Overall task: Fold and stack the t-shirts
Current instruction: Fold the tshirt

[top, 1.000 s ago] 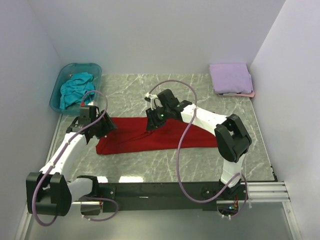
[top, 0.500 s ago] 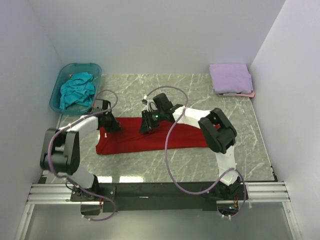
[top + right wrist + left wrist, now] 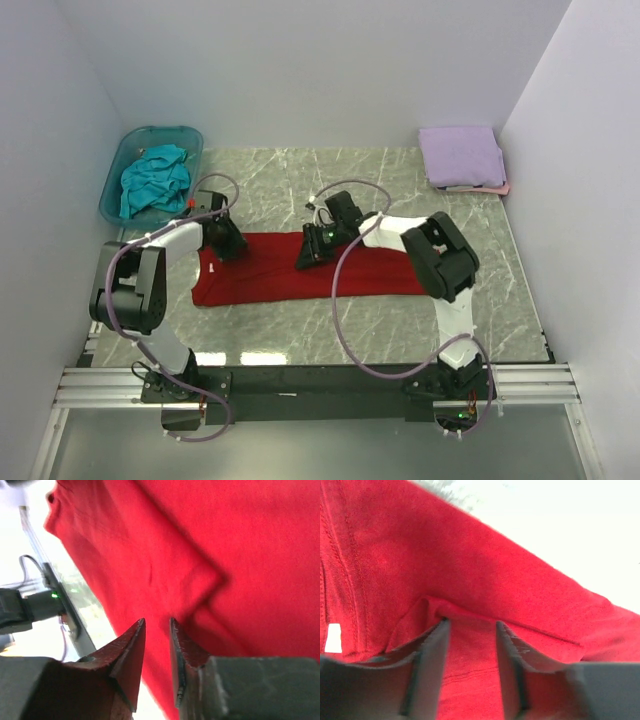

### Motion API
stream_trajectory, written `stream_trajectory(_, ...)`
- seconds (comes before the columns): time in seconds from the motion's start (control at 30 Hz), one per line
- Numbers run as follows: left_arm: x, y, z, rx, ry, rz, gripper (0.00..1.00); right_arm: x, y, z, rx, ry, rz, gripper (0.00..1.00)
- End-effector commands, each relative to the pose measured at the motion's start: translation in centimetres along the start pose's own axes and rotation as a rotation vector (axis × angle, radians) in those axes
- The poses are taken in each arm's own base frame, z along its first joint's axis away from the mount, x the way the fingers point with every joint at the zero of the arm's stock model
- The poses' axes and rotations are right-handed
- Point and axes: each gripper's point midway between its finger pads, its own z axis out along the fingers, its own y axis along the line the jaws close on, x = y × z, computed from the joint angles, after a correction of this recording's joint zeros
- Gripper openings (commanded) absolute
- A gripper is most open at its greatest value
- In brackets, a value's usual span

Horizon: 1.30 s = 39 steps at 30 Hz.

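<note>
The deep red t-shirt [image 3: 270, 280] lies on the marble table as a long flat strip. My left gripper [image 3: 228, 240] is low over the shirt's far left corner. In the left wrist view the gripper [image 3: 472, 624] is open, its tips at a folded edge of the red cloth [image 3: 495, 570] and flat cloth showing between them. My right gripper [image 3: 308, 252] is down over the middle of the shirt. In the right wrist view the gripper [image 3: 157, 620] stands a little open over red cloth [image 3: 260, 555], pinching nothing. A teal t-shirt [image 3: 155, 182] lies crumpled in the tub. A folded lavender t-shirt [image 3: 460, 155] rests on a pale pink one [image 3: 500, 188].
The translucent blue-green tub [image 3: 113, 183] stands at the back left corner. The folded stack sits at the back right by the wall. White walls close in the table on three sides. Purple cables loop above both arms.
My left arm came down at the shirt's far left corner; its jaws narrowed, then widened again. My right gripper slid a little left, then right, over the middle of the shirt.
</note>
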Motion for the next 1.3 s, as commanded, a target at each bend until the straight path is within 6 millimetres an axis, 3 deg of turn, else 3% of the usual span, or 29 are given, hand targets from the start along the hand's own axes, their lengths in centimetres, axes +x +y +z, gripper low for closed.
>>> stream_trajectory(0.0, -2.9, -1.6, -2.6, -0.03, -0.127, 0.065, 0.51, -0.8, 1.9, -4.4, 0.11, -0.062, -0.12, 0.34)
stream_trajectory(0.07, -3.5, -2.7, -4.4, -0.026, -0.17, 0.088, 0.55, -0.5, 0.6, -6.4, 0.248, -0.079, -0.149, 0.42)
stream_trajectory(0.1, -2.9, -3.3, -5.1, -0.026, -0.168, 0.102, 0.64, -0.3, 0.1, -7.0, 0.292, -0.08, -0.154, 0.44)
stream_trajectory(0.17, -2.7, -4.1, -6.9, -0.01, -0.2, 0.111, 0.69, 0.3, -2.0, -8.4, 0.426, -0.084, -0.165, 0.45)
stream_trajectory(0.27, -1.2, -3.7, -8.3, -0.034, -0.209, 0.099, 0.75, 1.6, -3.9, -10.7, 0.577, -0.076, -0.173, 0.46)
stream_trajectory(0.37, 1.0, -3.2, -8.1, -0.029, -0.168, 0.081, 0.74, 2.7, -5.5, -12.4, 0.689, -0.073, -0.172, 0.47)
stream_trajectory(0.5, 4.0, -2.3, -6.3, -0.028, -0.091, 0.063, 0.72, 4.2, -7.4, -13.1, 0.783, -0.035, -0.165, 0.47)
stream_trajectory(0.73, 5.9, -1.3, -2.0, -0.087, 0.017, 0.081, 0.74, 7.1, -7.7, -11.3, 0.777, 0.081, -0.173, 0.47)
stream_trajectory(0.83, 5.5, -0.9, 0.3, -0.156, 0.046, 0.12, 0.74, 8.3, -7.1, -10.6, 0.761, 0.137, -0.186, 0.47)
stream_trajectory(0.9, 4.2, -1.9, 1.1, -0.172, 0.039, 0.161, 0.74, 9.6, -6.4, -9.8, 0.73, 0.182, -0.19, 0.49)
stream_trajectory(0.93, 4.4, -1.5, 2.5, -0.206, 0.064, 0.181, 0.74, 10.3, -6.0, -9.4, 0.703, 0.205, -0.183, 0.49)
stream_trajectory(0.97, 2.9, -3.2, 2.8, -0.185, 0.042, 0.198, 0.75, 11.1, -5.6, -9.0, 0.686, 0.234, -0.188, 0.49)
stream_trajectory(1.03, 2.5, -3.4, 4.6, -0.211, 0.068, 0.28, 0.75, 12.1, -4.8, -8.4, 0.659, 0.266, -0.186, 0.49)
stream_trajectory(1.07, 0.7, -5.6, 4.9, -0.174, 0.038, 0.332, 0.76, 13.1, -3.7, -7.5, 0.617, 0.297, -0.203, 0.49)
stream_trajectory(1.1, 0.2, -6.4, 5.4, -0.164, 0.035, 0.357, 0.77, 13.2, -3.0, -7.0, 0.594, 0.305, -0.209, 0.49)
stream_trajectory(1.13, 0.3, -6.1, 6.9, -0.182, 0.062, 0.385, 0.77, 13.5, -2.3, -6.3, 0.564, 0.317, -0.22, 0.49)
stream_trajectory(1.17, -1.4, -8.7, 7.0, -0.132, 0.027, 0.411, 0.78, 14.1, -1.7, -5.4, 0.524, 0.343, -0.215, 0.49)
stream_trajectory(1.23, -1.6, -9.5, 8.9, -0.112, 0.057, 0.495, 0.8, 13.7, 0.1, -3.9, 0.503, 0.364, -0.261, 0.49)
stream_trajectory(1.27, -3.0, -11.9, 8.9, -0.059, 0.023, 0.526, 0.8, 14.3, -0.3, -3.3, 0.523, 0.412, -0.259, 0.49)
